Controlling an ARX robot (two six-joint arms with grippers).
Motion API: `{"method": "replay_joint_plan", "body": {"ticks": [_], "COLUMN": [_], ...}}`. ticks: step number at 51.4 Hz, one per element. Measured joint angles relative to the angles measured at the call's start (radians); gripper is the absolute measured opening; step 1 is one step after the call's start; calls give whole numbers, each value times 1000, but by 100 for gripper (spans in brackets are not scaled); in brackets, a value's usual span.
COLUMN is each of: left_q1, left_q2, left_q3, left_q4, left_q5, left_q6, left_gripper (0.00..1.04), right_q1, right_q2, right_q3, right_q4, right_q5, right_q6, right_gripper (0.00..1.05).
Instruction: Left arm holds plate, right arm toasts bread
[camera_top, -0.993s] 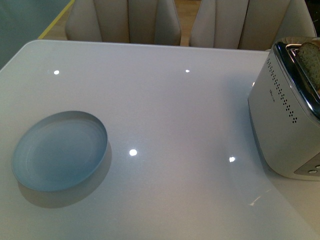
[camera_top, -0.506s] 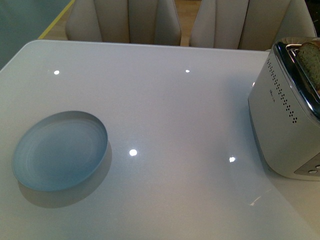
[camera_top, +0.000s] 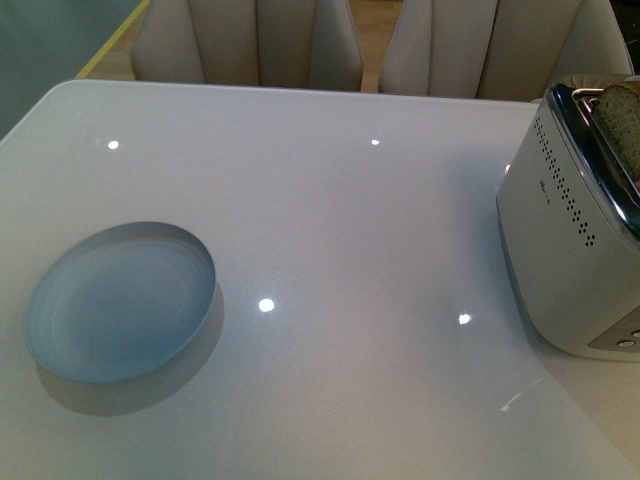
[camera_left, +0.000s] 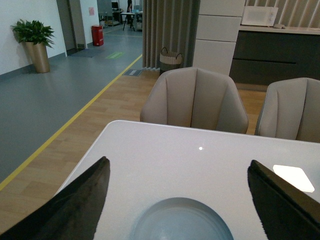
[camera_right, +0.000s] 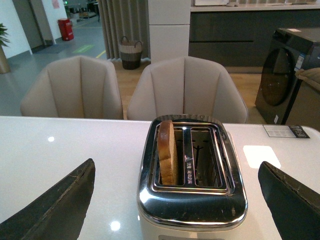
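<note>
Nothing has moved since the earlier frames: plate (camera_top: 119, 302) and toaster (camera_top: 572, 225) sit unchanged on the tabletop (camera_top: 350, 230). Your left pincer (camera_left: 179, 200) stands wide and empty, the plate just ahead of it and between its tips. Your right pincer (camera_right: 177, 200) is likewise wide and empty, facing the toaster; the bread (camera_right: 166, 151) stands upright in one slot, the other slot bare. By this reading, the bread is loaded; holding the plate remains.
</note>
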Motion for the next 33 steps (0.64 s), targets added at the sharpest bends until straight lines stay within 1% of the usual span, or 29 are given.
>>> {"method": "replay_joint_plan", "body": {"ticks": [2, 5, 8, 33], "left_q1": [0, 0, 0, 0], "left_q2": [0, 0, 0, 0], "left_q3": [0, 0, 0, 0], "left_q4": [0, 0, 0, 0], "left_q5": [0, 0, 0, 0], "left_q6": [0, 2, 1, 1], "left_gripper": [93, 99, 97, 97], "right_q1": [0, 0, 0, 0], "right_q2": [0, 0, 0, 0], "right_q3": [0, 0, 0, 0], "right_q4": [0, 0, 0, 0], "right_q5": [0, 0, 0, 0], "right_q6": [0, 0, 0, 0], "right_gripper": [96, 96, 96, 96]}}
